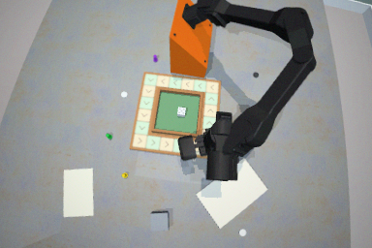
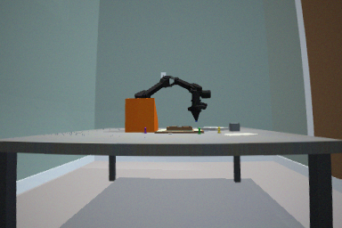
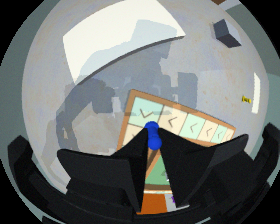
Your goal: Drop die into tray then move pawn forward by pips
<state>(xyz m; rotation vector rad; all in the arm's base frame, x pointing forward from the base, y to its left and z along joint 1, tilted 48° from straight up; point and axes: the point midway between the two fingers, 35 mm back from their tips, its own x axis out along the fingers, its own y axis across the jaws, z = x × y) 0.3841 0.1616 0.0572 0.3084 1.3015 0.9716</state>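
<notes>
Jaws clamped on the blue pawn (image 3: 151, 135) — above the board (image 3: 191, 124).

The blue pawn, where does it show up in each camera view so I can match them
Top: hidden under the gripper, at the board's lower right corner.
Exterior: too small to make out; it would be at the gripper tip above the board.
Wrist: blue pawn at centre, pinched between the fingers.
Shared landmark: the board with arrow squares.
</notes>
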